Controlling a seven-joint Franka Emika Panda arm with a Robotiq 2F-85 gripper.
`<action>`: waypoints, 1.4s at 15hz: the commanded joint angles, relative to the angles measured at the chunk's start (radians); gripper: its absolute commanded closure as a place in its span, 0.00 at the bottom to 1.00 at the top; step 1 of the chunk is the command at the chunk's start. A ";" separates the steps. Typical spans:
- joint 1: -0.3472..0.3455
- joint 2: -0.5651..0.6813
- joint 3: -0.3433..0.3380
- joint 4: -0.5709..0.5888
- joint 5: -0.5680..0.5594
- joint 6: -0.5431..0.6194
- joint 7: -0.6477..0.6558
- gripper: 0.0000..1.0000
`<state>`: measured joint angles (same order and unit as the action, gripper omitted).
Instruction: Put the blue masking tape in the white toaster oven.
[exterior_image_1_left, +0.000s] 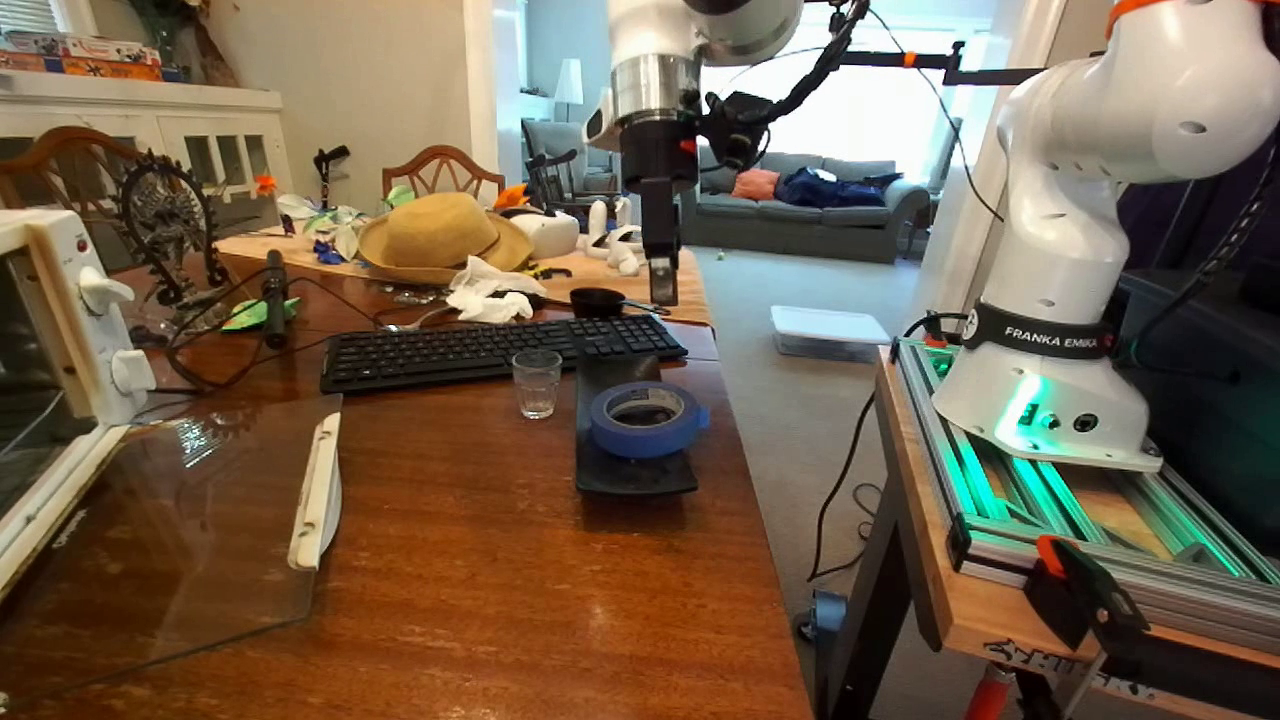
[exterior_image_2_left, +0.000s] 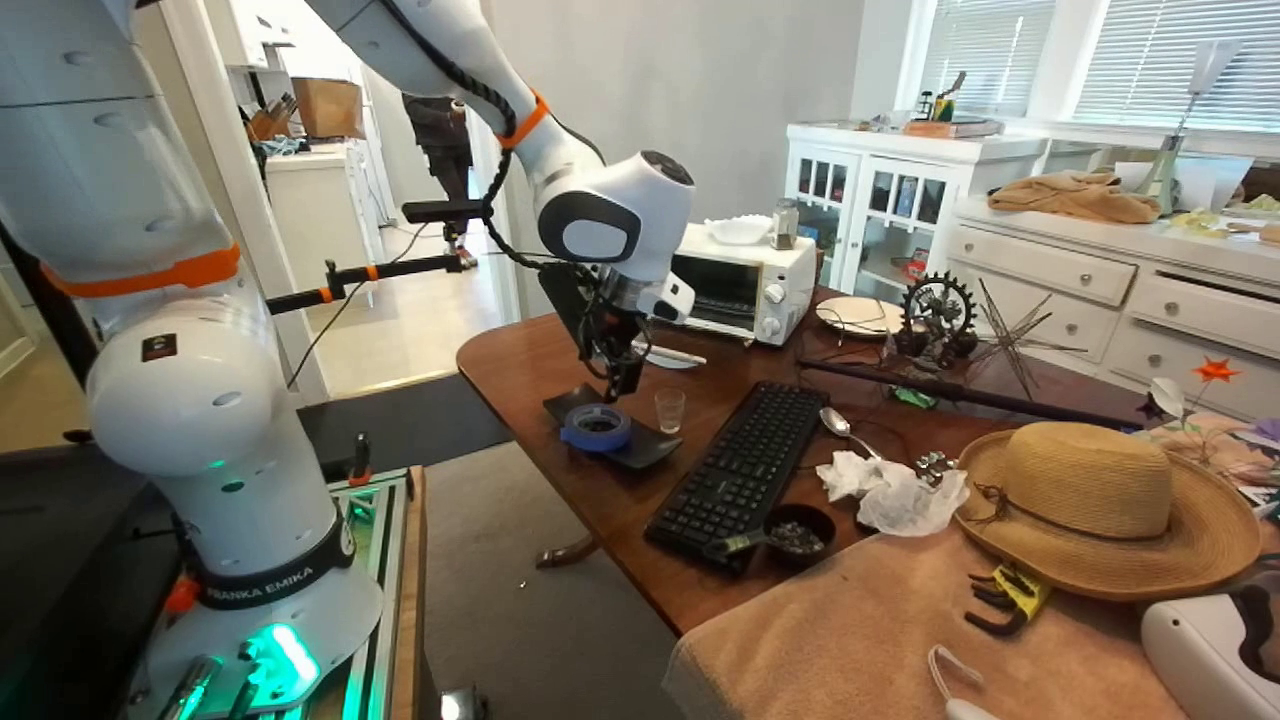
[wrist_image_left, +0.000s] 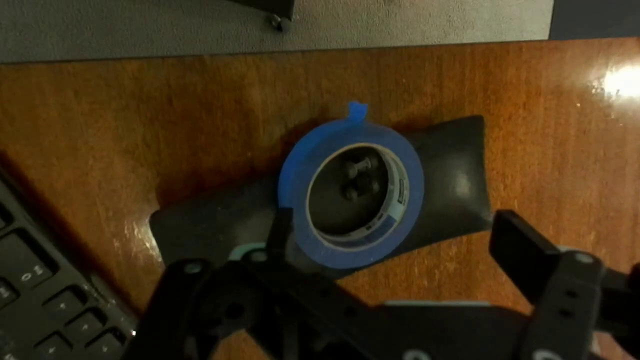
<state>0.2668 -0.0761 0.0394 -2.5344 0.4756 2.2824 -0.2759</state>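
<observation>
One squat blue ring-shaped masking tape roll (exterior_image_1_left: 648, 436), on one long dark grey slab (wrist_image_left: 450, 180) on wooden desk (exterior_image_1_left: 500, 600). Probably light, firm, not fragile; pinch ring wall, one jaw inside (mind the tab (wrist_image_left: 358, 111)). One black claw (exterior_image_1_left: 663, 288) above, spread, empty. One boxy white toaster oven (exterior_image_2_left: 765, 285), one clear drinking glass (exterior_image_1_left: 537, 385), one black keyboard (exterior_image_1_left: 500, 352).

Arm (exterior_image_1_left: 1065, 215) bent; fingers (wrist_image_left: 522, 252) pointing down, spread apart.

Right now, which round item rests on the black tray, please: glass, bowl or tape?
The blue masking tape rests on the tray; the drinking glass and small dark bowl stand outside it.
</observation>
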 joint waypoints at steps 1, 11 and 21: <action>-0.046 0.107 0.037 0.032 0.015 0.001 0.000 0.00; -0.119 0.231 0.092 0.060 0.065 0.116 -0.016 0.18; -0.156 0.331 0.147 0.113 0.078 0.137 -0.014 0.30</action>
<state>0.1364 0.2152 0.1643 -2.4410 0.5301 2.4078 -0.2758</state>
